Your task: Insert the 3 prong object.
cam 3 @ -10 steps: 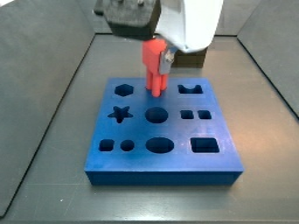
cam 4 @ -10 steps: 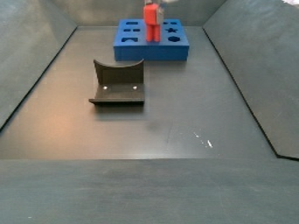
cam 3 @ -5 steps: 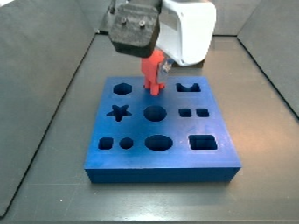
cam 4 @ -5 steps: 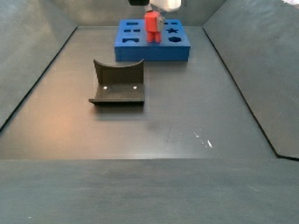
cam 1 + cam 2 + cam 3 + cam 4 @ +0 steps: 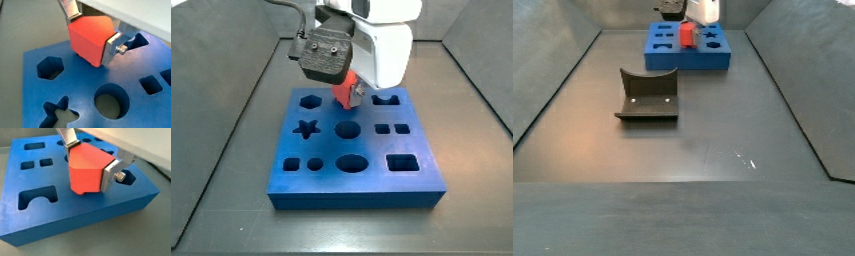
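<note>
The surface is dull dark grey, walled by grey panels, with the fixture standing mid-floor. At its far end lies the blue board. Above the board's rear cutouts the gripper clamps the 3 prong object, whose lower end sits in the board.

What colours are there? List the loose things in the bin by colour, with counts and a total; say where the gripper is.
Red-pink: 1, the 3 prong object, held by the gripper with its lower end in the blue board.
Blue: 1, the blue board.
Dark grey: 1, the curved block, on the floor apart from the board.
Total: 3
</note>
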